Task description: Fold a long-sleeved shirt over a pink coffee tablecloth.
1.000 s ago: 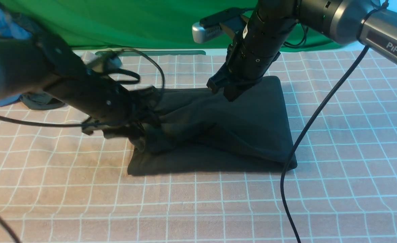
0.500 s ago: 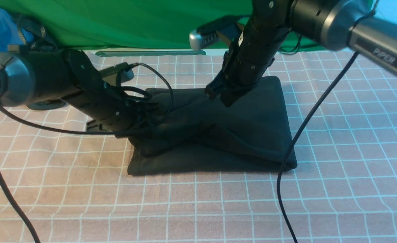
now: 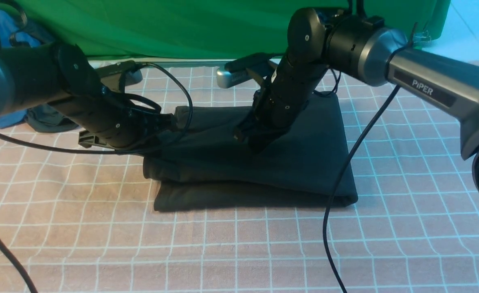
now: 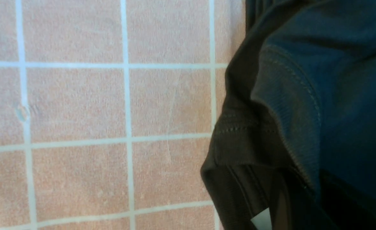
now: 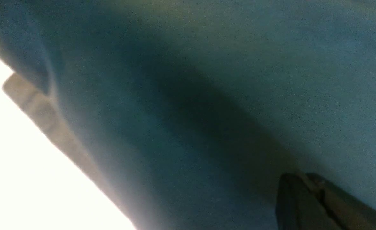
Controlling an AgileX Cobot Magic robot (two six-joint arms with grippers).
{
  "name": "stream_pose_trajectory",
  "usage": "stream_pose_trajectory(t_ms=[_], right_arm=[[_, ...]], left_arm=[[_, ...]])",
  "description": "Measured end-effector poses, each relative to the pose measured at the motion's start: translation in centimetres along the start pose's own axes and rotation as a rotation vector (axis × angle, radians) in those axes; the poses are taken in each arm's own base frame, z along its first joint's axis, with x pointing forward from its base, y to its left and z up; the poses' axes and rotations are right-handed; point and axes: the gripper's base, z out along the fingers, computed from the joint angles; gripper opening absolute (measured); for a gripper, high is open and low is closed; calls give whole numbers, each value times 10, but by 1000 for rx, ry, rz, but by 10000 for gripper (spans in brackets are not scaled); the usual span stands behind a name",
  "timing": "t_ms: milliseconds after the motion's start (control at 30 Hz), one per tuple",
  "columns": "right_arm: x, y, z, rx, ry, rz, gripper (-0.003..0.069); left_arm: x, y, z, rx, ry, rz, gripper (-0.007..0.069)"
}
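Two grippers, left [image 3: 174,124] clenched on long-sleeved shirt [image 3: 304,158], right shut on top of it; final fold underway; next: lay flat, release.

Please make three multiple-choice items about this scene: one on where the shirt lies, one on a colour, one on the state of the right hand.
1. Where does the shirt lie?
A. On the checked cloth
B. Hanging on the backdrop
C. On bare floor

2. What colour is the backdrop behind the table?
A. White
B. Green
C. Yellow

3. How is the right hand?
A. Wide open, high above the shirt
B. Out of view
C. Shut, down at the shirt's top

Key:
1. A: the folded black shirt rests on the pink tablecloth with its white grid.
2. B: the cloth hanging at the far edge is plain green.
3. C: in the right wrist view its fingers lie together against the dark fabric; whether they pinch cloth cannot be told.
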Motion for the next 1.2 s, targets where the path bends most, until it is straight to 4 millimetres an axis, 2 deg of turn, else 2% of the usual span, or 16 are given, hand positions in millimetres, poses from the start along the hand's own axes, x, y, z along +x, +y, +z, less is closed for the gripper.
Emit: stream_pose_trajectory(t_ms=[167,300,433,600,633,700,900,1000,1200], right_arm=[[1,7,2,-14,16,-9,38],[8,10,14,-36,90,-7,38],[15,11,24,-63,165,3,38],[16,13,25,-74,179,32,38],[16,13,25,-74,179,32,38],[16,14,25,-89,178,43,38],[15,18,22,-107,168,48,38],[14,25,20,-124,165,38,38],[14,40,24,-139,176,-13,38]], left_arm=[[0,1,0,-5,1,6,32],[0,1,0,-7,2,6,59],[1,3,0,-31,11,-15,162],[-5,8,-6,-106,-2,-106,361],[-6,8,-6,-107,-5,-113,361],[-21,4,-16,-97,-58,-194,408],[-41,-7,-30,-28,-100,-245,409],[-48,-9,-22,-2,-94,-244,406],[-47,-12,16,81,-28,-185,406]])
